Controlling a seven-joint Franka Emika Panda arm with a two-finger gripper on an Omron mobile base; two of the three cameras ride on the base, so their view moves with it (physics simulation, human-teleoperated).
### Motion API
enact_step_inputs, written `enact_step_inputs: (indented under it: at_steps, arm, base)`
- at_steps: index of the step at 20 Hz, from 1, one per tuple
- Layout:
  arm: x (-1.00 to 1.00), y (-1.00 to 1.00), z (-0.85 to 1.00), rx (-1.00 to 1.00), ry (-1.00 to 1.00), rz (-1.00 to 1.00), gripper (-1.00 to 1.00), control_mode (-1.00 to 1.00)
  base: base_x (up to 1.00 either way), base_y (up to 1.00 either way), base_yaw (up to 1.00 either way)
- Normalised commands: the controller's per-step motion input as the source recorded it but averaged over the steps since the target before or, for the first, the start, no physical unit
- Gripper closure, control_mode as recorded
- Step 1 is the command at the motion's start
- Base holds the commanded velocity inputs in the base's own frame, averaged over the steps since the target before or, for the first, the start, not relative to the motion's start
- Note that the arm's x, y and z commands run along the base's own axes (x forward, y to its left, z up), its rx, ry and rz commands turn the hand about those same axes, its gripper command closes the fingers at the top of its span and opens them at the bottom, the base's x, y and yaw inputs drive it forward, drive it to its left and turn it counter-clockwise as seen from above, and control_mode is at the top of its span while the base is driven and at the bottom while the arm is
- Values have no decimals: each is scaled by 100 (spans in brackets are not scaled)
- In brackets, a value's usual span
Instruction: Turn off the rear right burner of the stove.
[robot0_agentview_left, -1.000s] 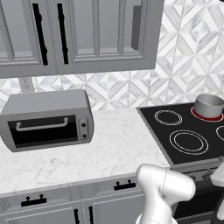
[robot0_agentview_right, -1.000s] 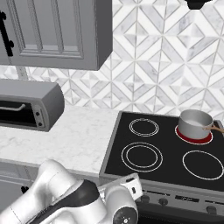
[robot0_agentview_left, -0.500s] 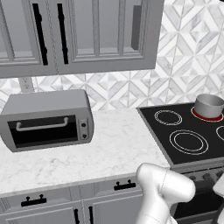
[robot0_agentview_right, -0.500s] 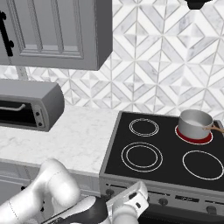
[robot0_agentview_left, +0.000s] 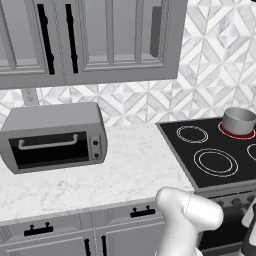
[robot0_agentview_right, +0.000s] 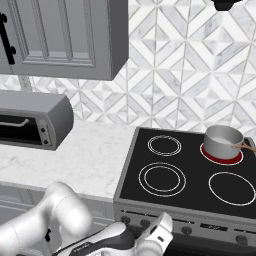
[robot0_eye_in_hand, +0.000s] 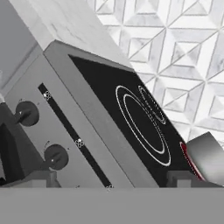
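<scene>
The stove (robot0_agentview_right: 150, 200) fills the lower right of the right base view. Its grey front panel (robot0_eye_in_hand: 39, 131) with two dark knobs (robot0_eye_in_hand: 27, 113) crosses the hand view's left. The rear right burner (robot0_agentview_right: 221, 156) glows red at right, under a grey pot (robot0_agentview_right: 223, 141). The gripper (robot0_agentview_right: 162, 235) hangs low before the panel; its jaws are parted.

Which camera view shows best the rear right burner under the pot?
The right base view: the rear right burner glows red around the pot. The left base view shows it smaller, at the edge; the hand view only a red sliver.
</scene>
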Motion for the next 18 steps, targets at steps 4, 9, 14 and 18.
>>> enact_step_inputs:
  at_steps: [4, 9, 14, 18]
  arm:
    - [13, -19, -63, -25, 0, 16, -100, -100]
    - [1, -18, -51, -19, -3, 27, -100, -100]
    - [1, -41, -23, -8, -6, 25, -100, -100]
    - [4, -46, -14, -5, -5, 16, -100, -100]
  base:
    - [0, 0, 0]
    - [0, 0, 0]
    - [0, 0, 0]
    - [0, 0, 0]
